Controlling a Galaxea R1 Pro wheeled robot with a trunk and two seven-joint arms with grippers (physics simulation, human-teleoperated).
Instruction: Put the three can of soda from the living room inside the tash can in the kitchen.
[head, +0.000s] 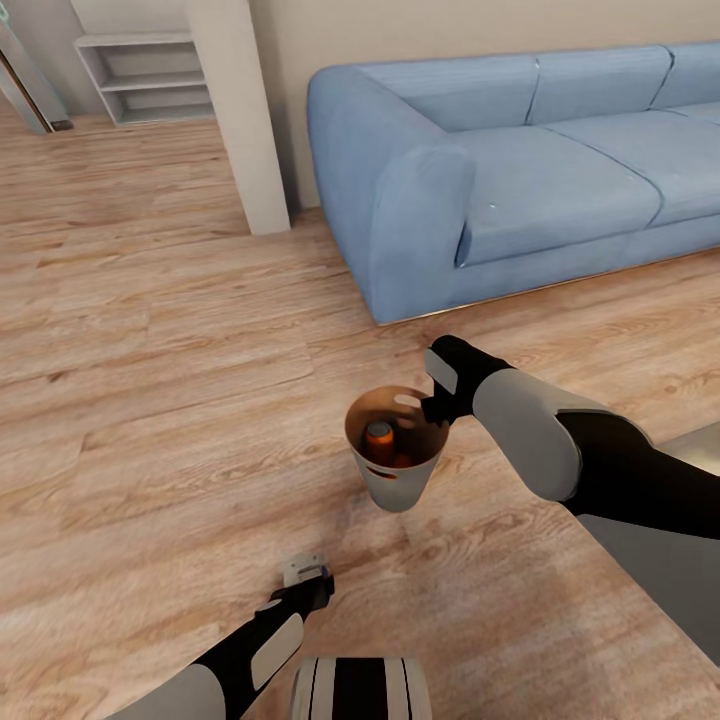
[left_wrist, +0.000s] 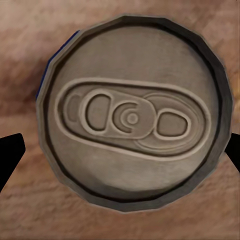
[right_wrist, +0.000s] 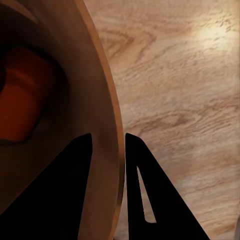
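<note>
A light-blue sofa (head: 520, 170) fills the upper right of the head view, a white pillar (head: 240, 110) and shelves (head: 150, 75) the upper left; the wood floor (head: 150, 400) lies between. At centre, the bin (head: 397, 470) holds 2 orange cans (head: 380, 442). The right tool (head: 436, 408) pinches its rim, 1 finger (right_wrist: 75, 190) inside and 1 outside. At the lower left, the left tool (head: 305, 580) is open around the blue can (left_wrist: 132, 112), its silvery top between the dark fingertips (left_wrist: 10, 155).

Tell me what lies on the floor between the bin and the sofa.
Nothing: in the head view, bare wood floor separates the bin from the sofa.
</note>
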